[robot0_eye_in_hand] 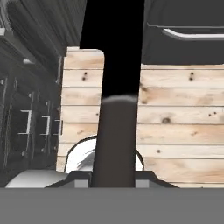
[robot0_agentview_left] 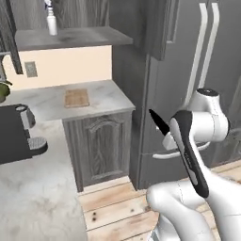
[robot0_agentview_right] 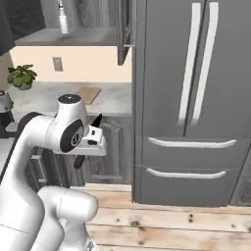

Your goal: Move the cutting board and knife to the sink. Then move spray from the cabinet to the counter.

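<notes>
Grey double-door refrigerator (robot0_agentview_right: 196,103) stands right of gripper; plank floor (robot0_eye_in_hand: 175,113) below. Counter (robot0_agentview_left: 101,94) lies left of and beyond gripper, cutting board (robot0_agentview_left: 76,98) flat on it, well apart. Cabinet (robot0_agentview_left: 70,36) above counter, spray (robot0_agentview_left: 52,21) upright on shelf (nozzle cut off by frame edge). Gripper (robot0_eye_in_hand: 114,177) clamped on knife (robot0_agentview_left: 160,122); fingertips hidden behind handle, blade tip projects past hand.
</notes>
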Robot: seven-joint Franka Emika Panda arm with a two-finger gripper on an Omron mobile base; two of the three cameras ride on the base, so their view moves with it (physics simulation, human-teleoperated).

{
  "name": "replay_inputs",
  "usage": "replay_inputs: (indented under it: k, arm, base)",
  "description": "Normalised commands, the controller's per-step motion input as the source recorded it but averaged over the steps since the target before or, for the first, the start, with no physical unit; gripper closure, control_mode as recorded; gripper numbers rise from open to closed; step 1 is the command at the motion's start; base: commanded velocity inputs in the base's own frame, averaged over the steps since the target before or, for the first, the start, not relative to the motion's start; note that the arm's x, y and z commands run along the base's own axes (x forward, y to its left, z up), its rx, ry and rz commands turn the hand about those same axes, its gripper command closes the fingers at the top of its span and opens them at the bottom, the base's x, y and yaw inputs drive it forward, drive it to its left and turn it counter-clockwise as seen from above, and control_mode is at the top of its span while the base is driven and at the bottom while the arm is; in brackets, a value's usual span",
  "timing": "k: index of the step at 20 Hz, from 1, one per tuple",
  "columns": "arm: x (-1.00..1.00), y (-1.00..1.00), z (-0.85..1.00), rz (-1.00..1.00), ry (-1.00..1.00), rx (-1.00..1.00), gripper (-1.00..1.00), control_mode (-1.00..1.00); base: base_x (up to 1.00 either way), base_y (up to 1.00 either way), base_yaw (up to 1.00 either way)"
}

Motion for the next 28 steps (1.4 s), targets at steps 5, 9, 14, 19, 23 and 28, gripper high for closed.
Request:
replay_inputs:
  k: [5,9,14,19,23,28]
  arm:
    - [0.0,0.0,0.0,0.0,0.0,0.0,1.0,1.0]
    - [0.0,0.0,0.0,0.0,0.0,0.0,1.0,1.0]
    - [0.0,0.0,0.0,0.0,0.0,0.0,1.0,1.0]
    - [0.0,0.0,0.0,0.0,0.0,0.0,1.0,1.0]
    - [0.0,0.0,0.0,0.0,0.0,0.0,1.0,1.0]
    - [0.0,0.0,0.0,0.0,0.0,0.0,1.0,1.0]
  base:
    - [-0.27,0.0,-0.89]
    - [0.0,0.0,-0.98]
    - [0.0,0.0,-1.0]
    - [0.0,0.0,-1.0]
    - [0.0,0.0,-1.0]
    - [0.0,-0.51,-0.79]
